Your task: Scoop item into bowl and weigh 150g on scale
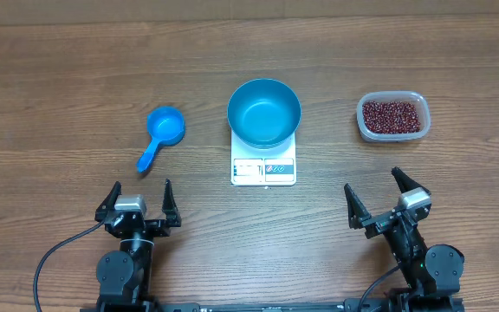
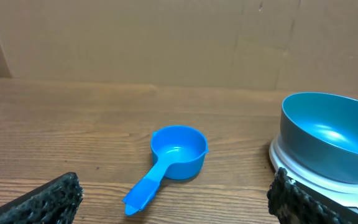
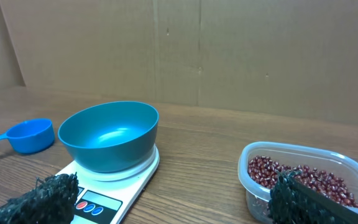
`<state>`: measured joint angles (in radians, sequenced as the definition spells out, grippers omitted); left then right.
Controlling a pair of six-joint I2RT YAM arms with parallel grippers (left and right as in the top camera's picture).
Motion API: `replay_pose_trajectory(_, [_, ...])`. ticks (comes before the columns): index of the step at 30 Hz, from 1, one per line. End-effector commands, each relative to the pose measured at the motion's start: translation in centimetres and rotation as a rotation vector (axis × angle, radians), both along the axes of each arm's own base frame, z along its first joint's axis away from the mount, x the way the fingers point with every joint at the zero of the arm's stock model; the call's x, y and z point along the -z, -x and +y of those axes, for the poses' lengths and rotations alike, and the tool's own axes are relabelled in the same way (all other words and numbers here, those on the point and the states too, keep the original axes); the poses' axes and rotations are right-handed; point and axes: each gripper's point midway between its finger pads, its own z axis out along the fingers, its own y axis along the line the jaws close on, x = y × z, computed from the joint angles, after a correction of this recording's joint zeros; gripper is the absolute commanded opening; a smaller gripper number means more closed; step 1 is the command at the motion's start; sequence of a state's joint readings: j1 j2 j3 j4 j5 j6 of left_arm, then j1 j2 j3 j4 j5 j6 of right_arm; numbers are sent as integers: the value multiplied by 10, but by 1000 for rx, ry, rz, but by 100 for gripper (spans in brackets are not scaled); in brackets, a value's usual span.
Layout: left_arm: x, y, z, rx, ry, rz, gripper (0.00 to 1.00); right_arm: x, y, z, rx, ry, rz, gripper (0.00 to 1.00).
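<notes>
Overhead, centre of the frame: deep blue bowl (image 1: 263,113), inside bare and smooth. Sits squarely on the white scale (image 1: 263,171), display and buttons on the edge toward the bottom of the frame. To the right, well apart, upper right of centre: clear tub (image 1: 362,128) with the dark red-brown beans (image 1: 392,116) heaped loosely inside. To the left of the bowl, also apart: small blue scoop (image 1: 165,127) flat on the wooden table (image 1: 59,87), cup toward the top of the frame, handle slanting down and left.

Lower left: left claw (image 1: 140,185), spread wide apart, gripping nothing, below the scoop in the frame and clear of it. Lower right: right claw (image 1: 372,179), likewise spread wide and gripping nothing, below the tub.

Left wrist view: scoop at centre, bowl on scale at the right edge, dark fingertips in both bottom corners. Right wrist view: bowl on scale at left, tub of beans at lower right, partly behind one fingertip.
</notes>
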<state>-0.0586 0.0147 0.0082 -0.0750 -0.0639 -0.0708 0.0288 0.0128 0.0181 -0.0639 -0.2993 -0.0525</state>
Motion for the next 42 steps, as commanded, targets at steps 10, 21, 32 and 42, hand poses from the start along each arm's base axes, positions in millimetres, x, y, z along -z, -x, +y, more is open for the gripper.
replay_pose_trajectory(10, [-1,0,1,0,-11,-9,100,2,0,0,1,1,-5,100])
replay_pose_trajectory(21, [-1,0,1,0,-11,-9,100,2,0,0,1,1,-5,100])
replay_pose_trajectory(32, [-1,0,1,0,-11,-10,99,2,0,0,1,1,-5,100])
replay_pose_trajectory(42, [-7,0,5,-27,-14,-34,99,2,0,0,1,1,-5,100])
